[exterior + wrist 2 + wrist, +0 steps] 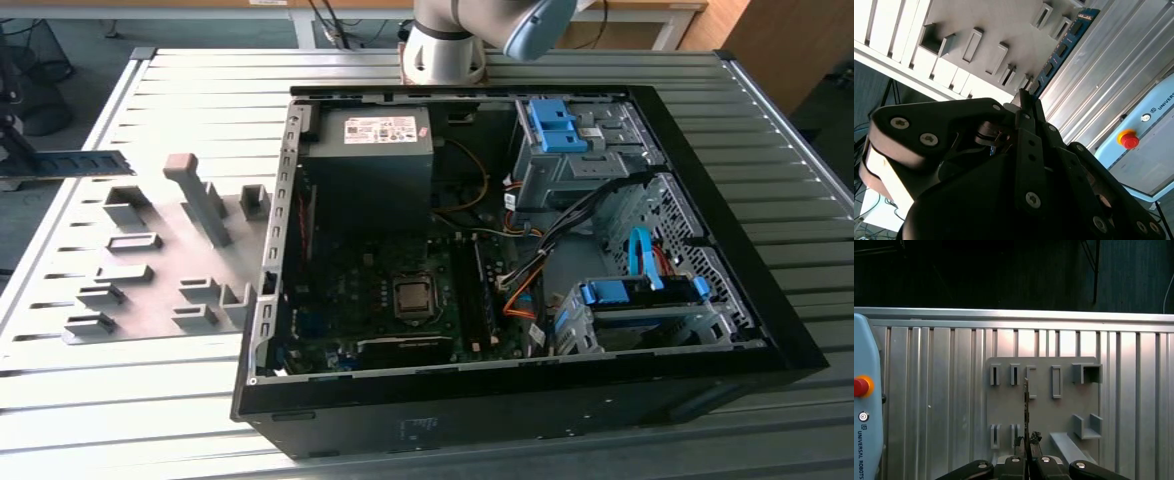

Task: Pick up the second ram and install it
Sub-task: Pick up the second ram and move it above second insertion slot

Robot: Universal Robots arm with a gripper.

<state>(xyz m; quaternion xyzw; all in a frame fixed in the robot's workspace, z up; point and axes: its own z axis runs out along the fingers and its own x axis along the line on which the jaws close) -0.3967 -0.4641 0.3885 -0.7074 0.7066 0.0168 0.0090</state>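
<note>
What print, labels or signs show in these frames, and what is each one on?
Power supply: white label, print too small to read.
Computer case, front panel: small sticker, too small to read.
Light-blue pendant: maker's lettering near its red button; a brand mark, left unquoted.
The second ram, held in the gripper: no legible print.
</note>
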